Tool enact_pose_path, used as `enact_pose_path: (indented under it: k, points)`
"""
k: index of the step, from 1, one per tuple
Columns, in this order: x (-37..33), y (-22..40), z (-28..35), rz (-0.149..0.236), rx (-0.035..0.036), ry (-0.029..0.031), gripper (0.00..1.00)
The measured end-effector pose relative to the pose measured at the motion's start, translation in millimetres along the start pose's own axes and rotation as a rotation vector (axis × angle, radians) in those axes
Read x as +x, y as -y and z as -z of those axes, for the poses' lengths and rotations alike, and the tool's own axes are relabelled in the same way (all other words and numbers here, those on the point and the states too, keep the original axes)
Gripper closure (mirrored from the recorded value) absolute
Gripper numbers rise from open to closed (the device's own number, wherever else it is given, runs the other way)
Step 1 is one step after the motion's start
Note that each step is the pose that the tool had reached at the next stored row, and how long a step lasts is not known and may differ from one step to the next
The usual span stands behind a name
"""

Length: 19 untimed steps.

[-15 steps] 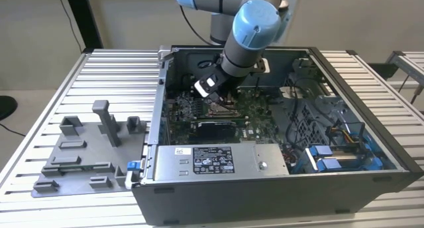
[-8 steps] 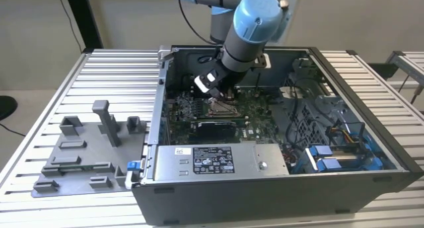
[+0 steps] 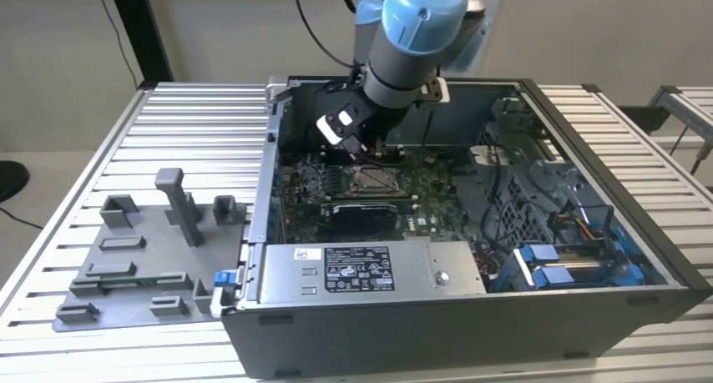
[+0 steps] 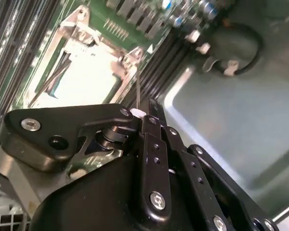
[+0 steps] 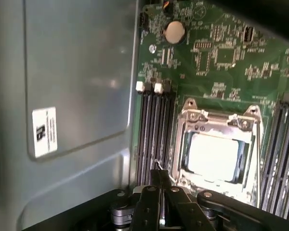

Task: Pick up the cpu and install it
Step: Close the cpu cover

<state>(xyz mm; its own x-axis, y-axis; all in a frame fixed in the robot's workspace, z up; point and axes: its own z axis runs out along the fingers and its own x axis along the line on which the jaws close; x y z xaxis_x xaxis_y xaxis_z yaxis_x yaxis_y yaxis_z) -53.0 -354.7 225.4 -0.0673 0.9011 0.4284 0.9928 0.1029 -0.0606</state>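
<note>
Gripper (image 5: pixel 159 176) sits closest in both wrist views, black fingers pinched together with nothing between them, tip over the memory slots (image 5: pixel 151 125) just beside the socket frame (image 5: pixel 183 139). Cpu (image 5: pixel 214 156) lies flat inside that frame on the motherboard (image 5: pixel 221 57), pale top up, apart from the fingers. Exterior view: arm reaches down into the open case (image 3: pixel 468 316), gripper near the socket's far side. Grey fixture (image 3: pixel 134 266) stands on the table (image 3: pixel 189 124) at the exterior view's left.
</note>
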Motion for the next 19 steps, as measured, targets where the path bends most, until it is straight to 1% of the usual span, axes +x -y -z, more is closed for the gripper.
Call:
enact_pose_path:
  k: [2, 5, 6, 7, 10, 12, 17, 18, 19]
  points:
    - [0.5, 6.5, -0.6, 0.0, 0.0001, -0.0002, 1.0]
    - [0.1, 7.1, -1.7, 0.0, 0.0, -0.0005, 1.0]
    - [0.0, 7.0, -2.4, 0.0, 0.0, -0.0022, 1.0]
    - [-0.3, 6.9, -3.1, 0.0, -0.0002, -0.0053, 1.0]
    - [-1.3, 6.1, -6.0, 0.002, -0.0012, -0.0173, 1.0]
    - [-2.0, 5.0, -7.3, 0.002, -0.0014, -0.0198, 1.0]
    - [-3.3, 2.1, -9.3, 0.002, -0.0015, -0.0208, 1.0]
    - [-3.7, 2.0, -10.1, 0.002, -0.0017, -0.0231, 1.0]
    - [-4.0, 2.0, -10.3, 0.003, -0.0021, -0.0305, 1.0]
